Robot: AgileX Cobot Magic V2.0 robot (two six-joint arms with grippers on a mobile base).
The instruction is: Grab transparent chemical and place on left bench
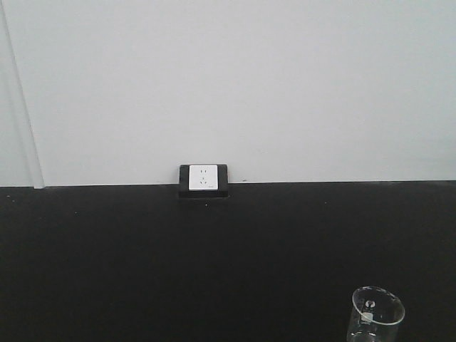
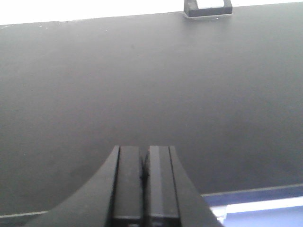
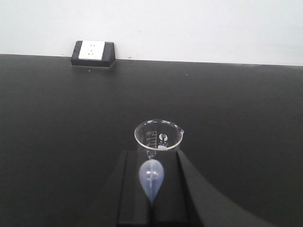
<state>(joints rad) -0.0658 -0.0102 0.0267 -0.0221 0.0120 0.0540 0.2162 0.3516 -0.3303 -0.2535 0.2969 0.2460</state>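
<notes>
The transparent chemical [image 3: 158,137], a small clear glass beaker with a pouring lip and a white mark, stands on the left bench [image 3: 57,132], a black-topped counter. My right gripper [image 3: 151,153] looks shut, its tips in front of the beaker, not around it. The beaker also shows at the lower right of the front view [image 1: 377,312]. My left gripper [image 2: 144,149] is shut and empty, over the bench's [image 2: 142,85] near edge.
A white socket in a black frame [image 1: 203,178] sits at the bench's back edge against the pale wall; it also shows in the left wrist view [image 2: 207,5] and the right wrist view [image 3: 93,52]. A blue front [image 2: 255,208] shows below the bench edge.
</notes>
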